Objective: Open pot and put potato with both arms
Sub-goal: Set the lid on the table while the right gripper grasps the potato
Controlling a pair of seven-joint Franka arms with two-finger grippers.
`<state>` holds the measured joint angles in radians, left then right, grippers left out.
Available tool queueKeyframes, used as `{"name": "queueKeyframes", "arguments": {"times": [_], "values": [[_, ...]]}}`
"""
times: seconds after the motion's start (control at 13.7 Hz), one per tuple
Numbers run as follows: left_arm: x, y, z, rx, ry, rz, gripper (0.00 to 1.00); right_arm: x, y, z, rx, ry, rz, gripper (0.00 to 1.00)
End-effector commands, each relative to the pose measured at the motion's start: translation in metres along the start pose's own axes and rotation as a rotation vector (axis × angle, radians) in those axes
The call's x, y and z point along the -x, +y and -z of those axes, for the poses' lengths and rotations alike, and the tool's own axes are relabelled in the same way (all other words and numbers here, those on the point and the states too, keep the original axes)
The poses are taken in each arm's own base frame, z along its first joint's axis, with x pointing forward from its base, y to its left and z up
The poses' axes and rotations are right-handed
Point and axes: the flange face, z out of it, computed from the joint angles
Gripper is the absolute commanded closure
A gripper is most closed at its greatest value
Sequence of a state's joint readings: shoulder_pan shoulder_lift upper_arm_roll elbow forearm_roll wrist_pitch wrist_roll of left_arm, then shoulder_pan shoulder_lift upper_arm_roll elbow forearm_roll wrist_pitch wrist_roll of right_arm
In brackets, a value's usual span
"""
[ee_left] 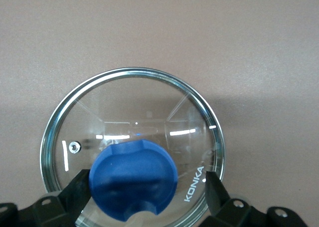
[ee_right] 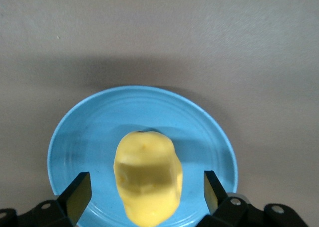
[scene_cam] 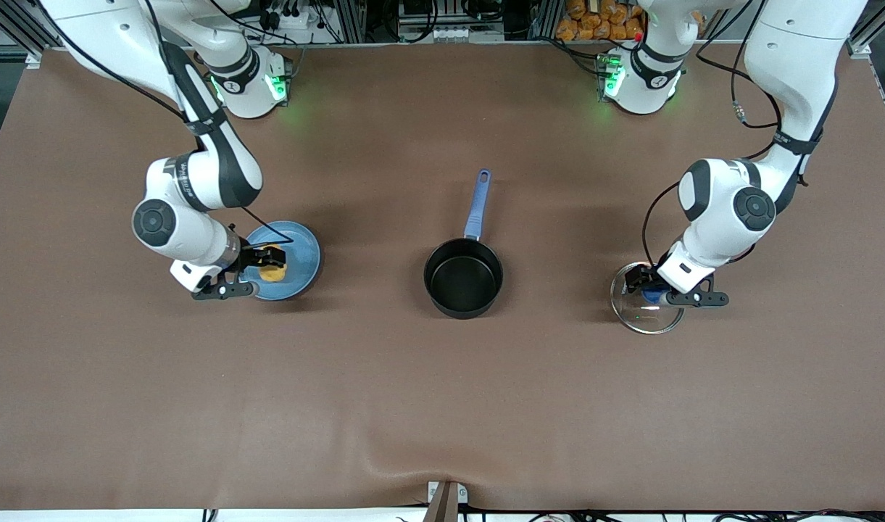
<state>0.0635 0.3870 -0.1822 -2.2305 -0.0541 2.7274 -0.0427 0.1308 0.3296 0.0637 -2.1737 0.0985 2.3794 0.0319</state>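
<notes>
The black pot [scene_cam: 462, 279] stands open at the table's middle, its blue handle [scene_cam: 478, 203] pointing toward the robots' bases. Its glass lid [scene_cam: 634, 315] lies on the table toward the left arm's end. My left gripper [scene_cam: 656, 290] is low over the lid, open, with its fingers on either side of the blue knob [ee_left: 133, 179] and a gap on one side. The yellow potato [scene_cam: 273, 270] lies on a blue plate [scene_cam: 304, 254] toward the right arm's end. My right gripper [scene_cam: 268, 261] is open, with its fingers [ee_right: 79, 194] astride the potato [ee_right: 148, 182] and not touching it.
The brown table cover has a fold at its front edge [scene_cam: 413, 453]. Clutter and cables sit past the table's back edge [scene_cam: 594, 22]. Both arms' grippers hang over the table above the plate and the lid.
</notes>
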Motion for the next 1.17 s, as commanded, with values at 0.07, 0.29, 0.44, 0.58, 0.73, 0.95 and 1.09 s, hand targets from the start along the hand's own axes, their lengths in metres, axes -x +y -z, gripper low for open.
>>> {"name": "queueKeyframes", "arguments": {"times": [0.07,0.29,0.44,0.58,0.73,0.95,1.09], "values": [[-0.005,0.002,0.015,0.0,0.029,-0.015,0.0,0.005,0.0,-0.014,-0.003,0.03,-0.005,0.0],[-0.009,0.004,0.076,-0.017,-0.005,-0.03,0.0,0.006,-0.001,-0.031,0.0,0.028,-0.004,0.05],[-0.009,0.002,0.119,-0.03,0.015,-0.043,0.0,0.007,-0.011,-0.037,0.002,0.021,0.015,0.22],[-0.006,-0.001,0.158,-0.042,0.016,-0.048,0.0,0.01,-0.01,-0.039,0.005,0.019,0.017,0.62],[-0.004,0.0,0.202,-0.053,0.011,-0.065,0.0,0.007,-0.014,-0.029,0.003,0.02,0.022,0.96],[-0.005,-0.005,0.267,-0.06,-0.049,-0.072,0.0,-0.022,-0.035,0.022,-0.009,0.011,0.045,1.0],[-0.008,-0.001,0.305,-0.059,-0.082,-0.083,0.0,-0.049,-0.075,0.084,-0.016,-0.006,0.017,1.0]]}}
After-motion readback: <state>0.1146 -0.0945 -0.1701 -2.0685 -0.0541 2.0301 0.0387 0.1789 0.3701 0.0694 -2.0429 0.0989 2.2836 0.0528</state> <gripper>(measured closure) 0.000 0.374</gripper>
